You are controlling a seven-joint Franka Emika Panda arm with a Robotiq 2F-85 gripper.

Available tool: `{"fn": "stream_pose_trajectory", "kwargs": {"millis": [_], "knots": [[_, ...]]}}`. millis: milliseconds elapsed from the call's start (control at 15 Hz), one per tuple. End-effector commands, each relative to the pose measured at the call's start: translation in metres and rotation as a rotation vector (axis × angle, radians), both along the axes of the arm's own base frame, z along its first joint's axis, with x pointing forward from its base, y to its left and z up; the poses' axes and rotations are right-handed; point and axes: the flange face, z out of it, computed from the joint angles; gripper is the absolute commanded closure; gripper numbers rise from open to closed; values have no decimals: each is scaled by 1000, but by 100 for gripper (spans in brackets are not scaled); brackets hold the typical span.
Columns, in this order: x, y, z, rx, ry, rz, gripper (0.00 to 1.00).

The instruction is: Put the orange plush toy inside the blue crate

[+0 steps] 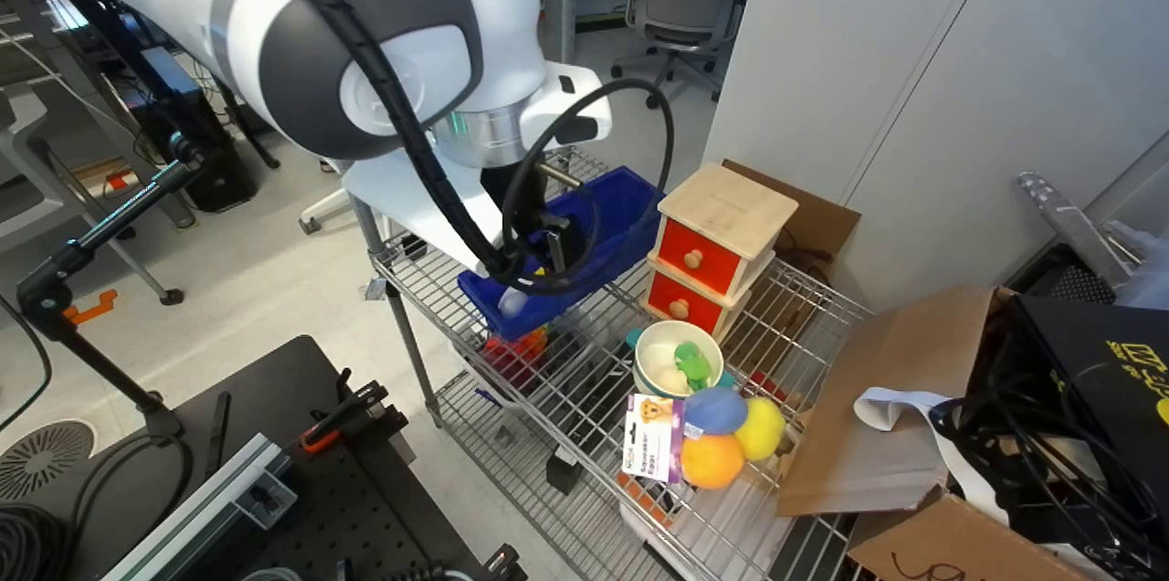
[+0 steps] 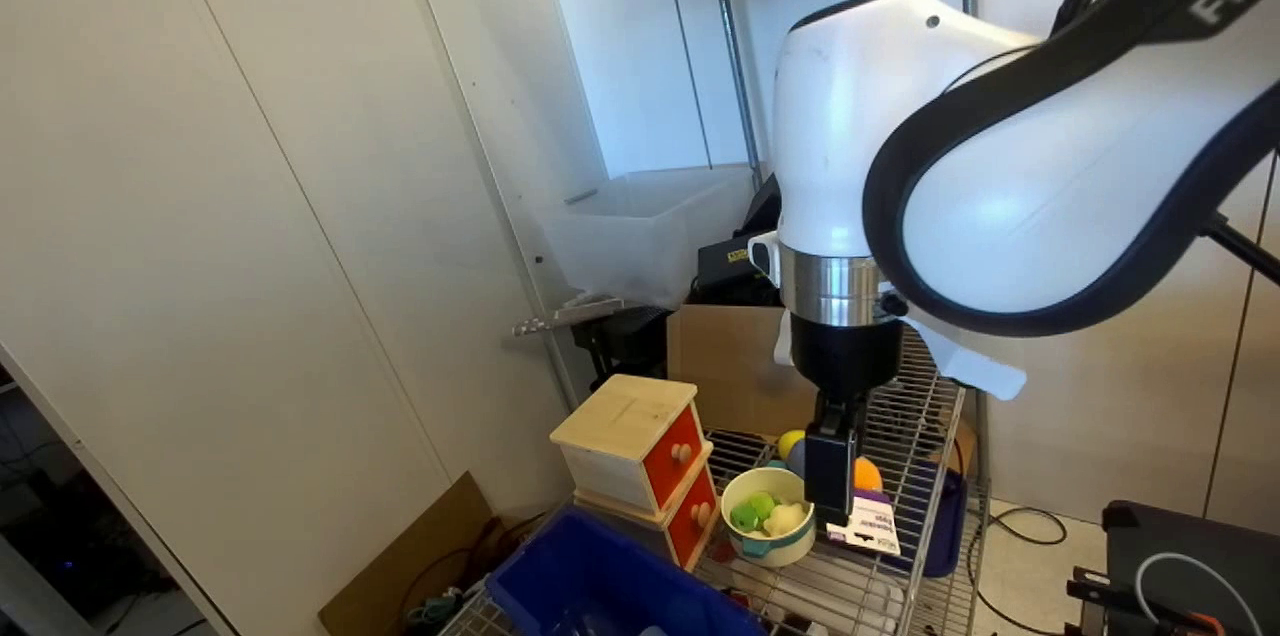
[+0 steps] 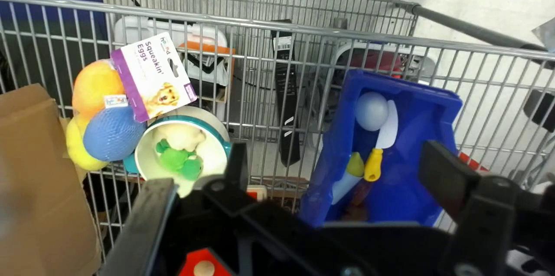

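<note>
Orange plush toy (image 3: 97, 87) lay near the outer long edge of the wire shelf (image 3: 303, 30), well apart from the blue crate (image 3: 407, 193). Largest in both exterior views was the white robot arm (image 2: 1080, 216), reaching over that shelf. An open cardboard box (image 1: 886, 417), flaps raised, stood at one short edge, dark cables (image 1: 1027, 448) showing in it. Toward the opposite short edge the crate lay crosswise, one end close to the outer long edge. Just beside it, nearer the other long edge, stood a wooden chest (image 1: 728, 208) with two red drawers (image 1: 717, 263). The gripper (image 2: 830, 501) hung above the shelf, its two fingers (image 3: 446, 176) spread wide apart. A cream, teal-trimmed bowl (image 3: 213, 152) held a green toy (image 3: 175, 159) and a cream-coloured toy (image 3: 182, 135). Beside the bowl, on the side away from the crate, lay a white-and-purple "Squeakin' Eggs" card (image 3: 151, 78); the orange toy touched it, with a blue egg (image 3: 110, 133) and a yellow egg (image 3: 82, 150) bunched alongside. Smallest, toward the crate's outer end, were a yellow-handled knife (image 3: 387, 128) with a white blade and, just beside that blade, a pale ball (image 3: 371, 111).
</note>
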Motion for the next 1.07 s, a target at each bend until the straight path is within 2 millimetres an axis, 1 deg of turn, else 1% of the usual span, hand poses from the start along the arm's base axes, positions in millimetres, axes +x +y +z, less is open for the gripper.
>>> {"fn": "stream_pose_trajectory", "kwargs": {"millis": [0,467,667,800,933,1000], "knots": [[27,-18,-11,1,-29,-45,0],[72,-71,-31,0,-32,-158,0],[85,-90,-39,3,-15,-199,0],[87,-96,-42,15,10,-187,0],[81,-89,-40,70,55,-118,0],[80,-93,-49,22,29,-165,0]]}}
